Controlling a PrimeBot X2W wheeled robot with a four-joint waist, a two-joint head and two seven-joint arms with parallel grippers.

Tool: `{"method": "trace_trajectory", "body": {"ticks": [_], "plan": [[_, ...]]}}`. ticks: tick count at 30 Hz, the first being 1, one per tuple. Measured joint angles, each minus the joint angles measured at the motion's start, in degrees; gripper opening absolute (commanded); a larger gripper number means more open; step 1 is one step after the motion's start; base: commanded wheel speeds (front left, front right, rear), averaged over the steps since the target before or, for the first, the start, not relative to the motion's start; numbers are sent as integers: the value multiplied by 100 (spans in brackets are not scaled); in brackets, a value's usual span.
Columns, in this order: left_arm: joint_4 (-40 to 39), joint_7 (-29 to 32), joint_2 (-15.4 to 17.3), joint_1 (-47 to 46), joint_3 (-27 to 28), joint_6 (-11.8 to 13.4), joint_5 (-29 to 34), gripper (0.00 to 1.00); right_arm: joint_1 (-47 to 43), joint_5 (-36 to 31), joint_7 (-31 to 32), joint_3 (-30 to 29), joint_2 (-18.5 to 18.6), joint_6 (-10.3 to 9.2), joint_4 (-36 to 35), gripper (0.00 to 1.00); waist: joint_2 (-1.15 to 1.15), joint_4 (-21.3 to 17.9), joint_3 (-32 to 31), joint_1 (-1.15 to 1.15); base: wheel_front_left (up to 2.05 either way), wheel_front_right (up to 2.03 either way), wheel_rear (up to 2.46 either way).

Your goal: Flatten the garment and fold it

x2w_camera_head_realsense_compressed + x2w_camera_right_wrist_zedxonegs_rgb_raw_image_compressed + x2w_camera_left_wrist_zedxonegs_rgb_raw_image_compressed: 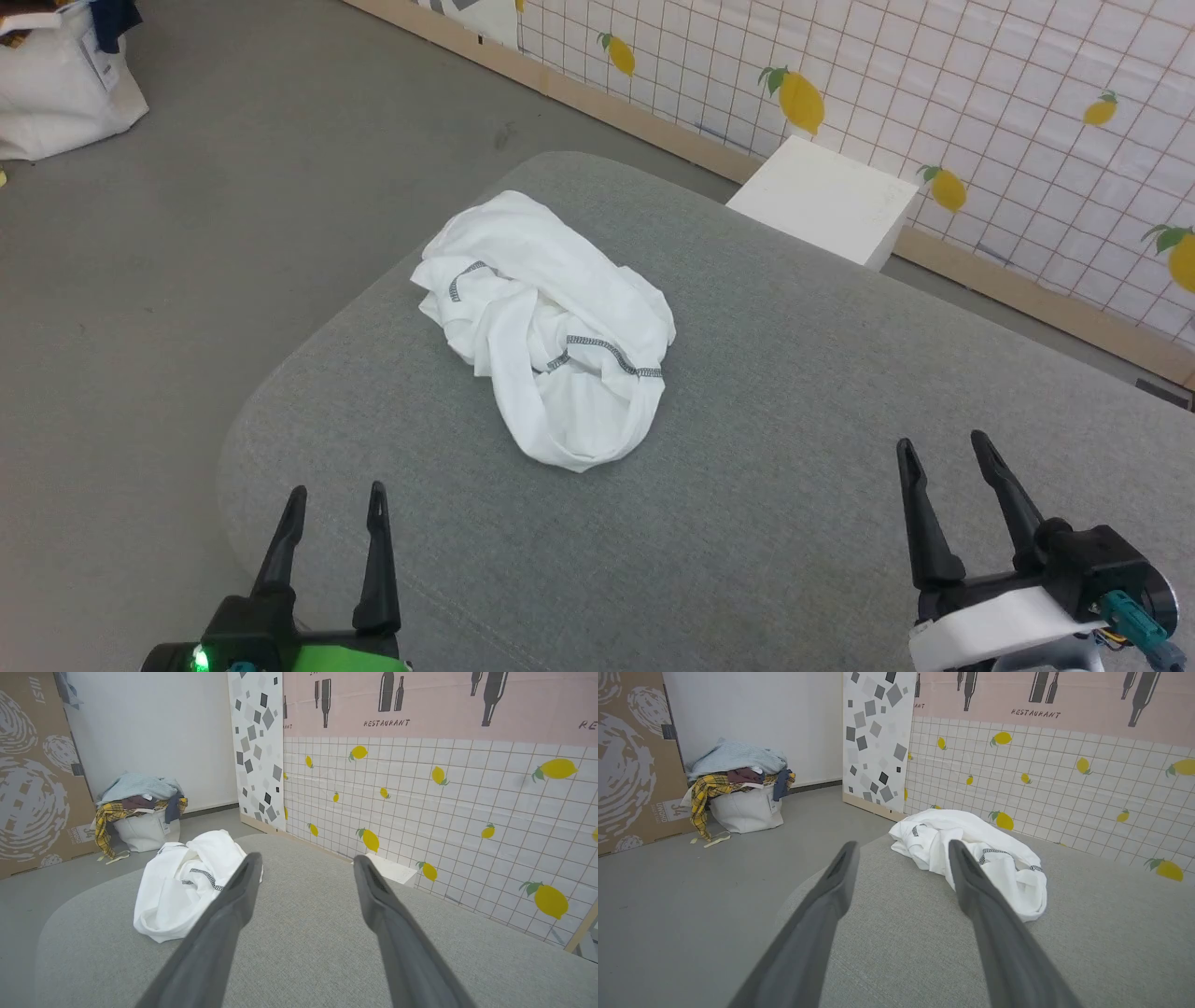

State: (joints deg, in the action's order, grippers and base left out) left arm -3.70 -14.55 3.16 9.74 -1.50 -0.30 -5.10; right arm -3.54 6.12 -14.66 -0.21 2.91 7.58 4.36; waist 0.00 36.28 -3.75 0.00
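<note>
The garment [551,322] is a thin white shirt with dark zigzag stitching, lying crumpled in a heap on the grey padded table [794,448]. It also appears in the left wrist view as the garment [971,849] and in the right wrist view as the garment [182,886]. My left gripper [338,501] hovers open near the table's front left edge, well short of the heap. At the front right my right gripper [943,446] is open too, with nothing between its fingers. Neither touches the fabric.
A white rigid box [826,198] stands on the floor behind the table, against the lemon-tiled wall [980,93]. A white laundry bag heaped with clothes [738,788] sits on the grey floor at the far left. The table's rounded corner [280,392] is close to my left gripper.
</note>
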Motion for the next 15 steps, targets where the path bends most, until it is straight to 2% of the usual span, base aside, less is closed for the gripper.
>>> {"method": "trace_trajectory", "body": {"ticks": [10,15], "plan": [[13,-1,-1,19,-29,-31,-26,100,-1,0,0,-24,-1,0,0,100,0,9,26,0,0,0,0],[220,7,15,-437,-261,-391,-242,100,-2,-11,-3,-187,-2,0,-101,100,0,59,153,0,0,0,0]]}}
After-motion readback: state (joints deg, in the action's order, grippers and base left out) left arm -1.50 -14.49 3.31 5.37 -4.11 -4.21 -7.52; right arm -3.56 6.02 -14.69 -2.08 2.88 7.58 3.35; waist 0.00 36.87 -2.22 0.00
